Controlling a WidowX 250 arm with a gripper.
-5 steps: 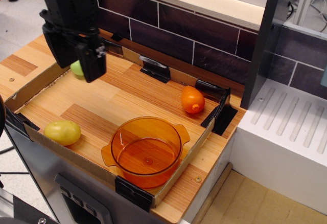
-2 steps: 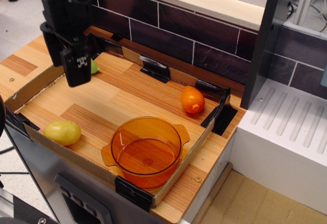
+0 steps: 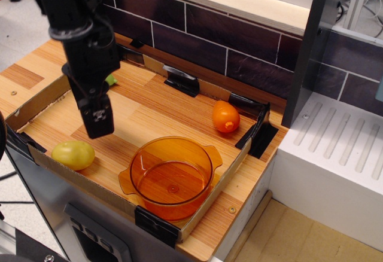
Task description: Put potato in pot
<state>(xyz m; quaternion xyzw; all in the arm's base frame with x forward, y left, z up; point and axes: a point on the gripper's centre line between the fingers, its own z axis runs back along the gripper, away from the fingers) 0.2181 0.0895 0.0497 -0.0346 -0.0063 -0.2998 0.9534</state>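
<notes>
The pale yellow potato point(image 3: 73, 154) lies at the front left of the wooden tray floor, near the cardboard rim. The translucent orange pot point(image 3: 172, 176) stands empty at the front middle, to the right of the potato. My black gripper point(image 3: 97, 124) hangs above the tray, up and to the right of the potato and left of the pot, holding nothing. From this angle I cannot tell how its jaws stand.
An orange rounded fruit point(image 3: 225, 116) lies at the back right. A light green item point(image 3: 111, 80) peeks out behind the arm at the back left. A low cardboard wall point(image 3: 36, 103) with black clips rims the tray. A dark tiled backsplash point(image 3: 227, 40) runs behind; a white drainboard point(image 3: 341, 154) is right.
The gripper has moved forward and down from the back left corner toward the potato. The potato, pot and fruits have not moved.
</notes>
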